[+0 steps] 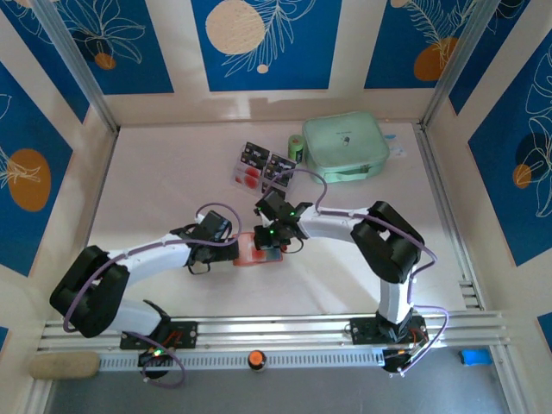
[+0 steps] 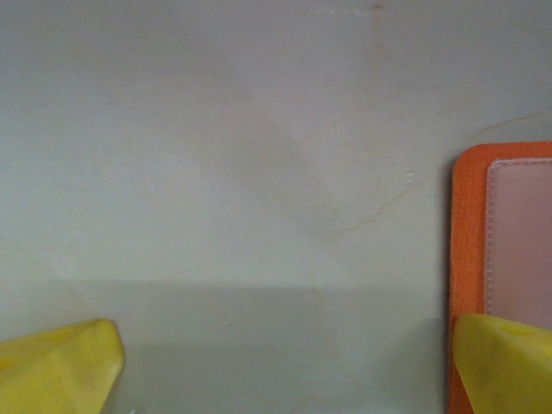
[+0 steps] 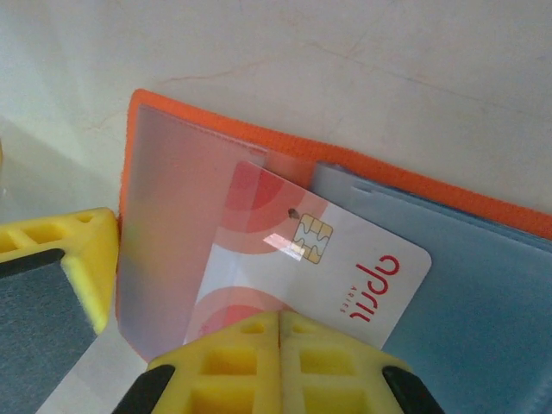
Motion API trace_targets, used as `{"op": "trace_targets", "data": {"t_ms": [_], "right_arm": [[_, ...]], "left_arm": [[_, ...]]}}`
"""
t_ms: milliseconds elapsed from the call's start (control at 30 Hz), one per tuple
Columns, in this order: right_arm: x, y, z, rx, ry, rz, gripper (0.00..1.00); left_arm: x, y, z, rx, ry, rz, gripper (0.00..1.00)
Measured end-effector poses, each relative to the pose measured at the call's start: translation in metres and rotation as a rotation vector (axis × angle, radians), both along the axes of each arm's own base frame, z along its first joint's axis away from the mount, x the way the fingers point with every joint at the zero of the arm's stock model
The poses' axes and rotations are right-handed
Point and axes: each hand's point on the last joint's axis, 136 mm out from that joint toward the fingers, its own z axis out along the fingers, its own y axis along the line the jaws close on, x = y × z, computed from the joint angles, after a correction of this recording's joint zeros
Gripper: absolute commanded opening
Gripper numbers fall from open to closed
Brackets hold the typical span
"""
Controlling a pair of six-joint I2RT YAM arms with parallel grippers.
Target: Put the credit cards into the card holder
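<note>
White tabletop (image 1: pixel 172 181), blue leaf-print wall panels (image 1: pixel 345 43) around. One orange card holder (image 3: pixel 216 129) lies open mid-table. Several cards: about four by the one mint pouch (image 1: pixel 345 147), and another card (image 3: pixel 345 259) pinched in the closed right gripper (image 3: pixel 280 323), partly under the holder's clear pocket. Left gripper (image 2: pixel 285 371) gapes empty at the holder's edge.

Table (image 1: pixel 164 181): pale top. Card holder (image 1: pixel 257 253) lies open flat, directly under the right gripper (image 1: pixel 269 244), one edge under a finger of the left gripper (image 1: pixel 231 248). About four cards (image 1: pixel 253 164) in two rows, well beyond both jaws. Mint pouch (image 1: pixel 345 147) farther out, right of the right jaws, with a small green item (image 1: pixel 296 147) just beside it.
</note>
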Motion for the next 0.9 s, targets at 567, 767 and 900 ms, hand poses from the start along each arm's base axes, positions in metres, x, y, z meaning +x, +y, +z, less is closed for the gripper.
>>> {"op": "trace_targets", "data": {"t_ms": [567,767,900], "right_arm": [[0.006,0.011,0.027,0.047,-0.028,0.038,0.0],[0.023,-0.003,0.037,0.055,-0.053,0.01,0.0],[0.024,-0.006,0.033,0.045,-0.046,0.007,0.0]], "left_arm": [[0.0,0.0,-0.001,0.002,0.002,0.0,1.0],[0.0,0.001,-0.001,0.007,0.002,0.002,1.0],[0.0,0.001,-0.001,0.007,0.002,0.002,1.0]]}}
